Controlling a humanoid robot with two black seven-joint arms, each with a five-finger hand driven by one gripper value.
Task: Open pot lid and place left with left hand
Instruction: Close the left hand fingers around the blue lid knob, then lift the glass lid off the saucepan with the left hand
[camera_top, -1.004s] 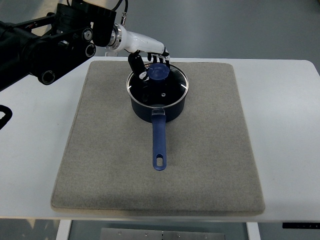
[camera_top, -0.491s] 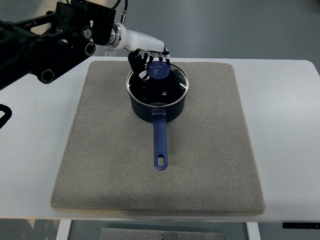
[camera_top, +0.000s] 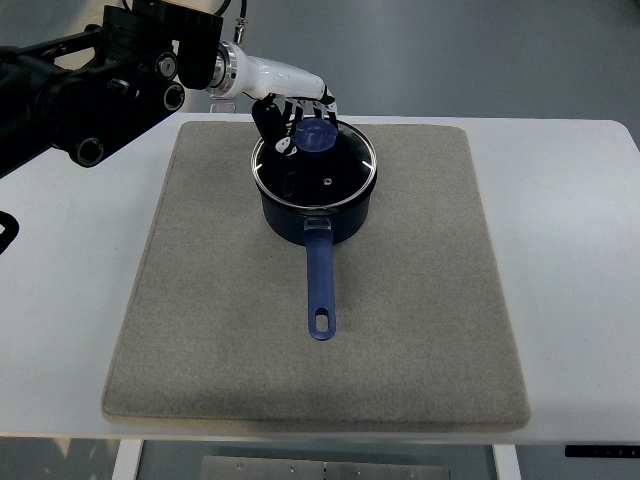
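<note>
grey felt mat (camera_top: 420, 330) | left hand (camera_top: 292, 112) fingers curled gripping blue round knob (camera_top: 314, 137) of glass pot lid (camera_top: 335, 172) | lift straight, keep level

A single camera looks steeply down, fairly near it seems, on the table (camera_top: 570, 250).
</note>
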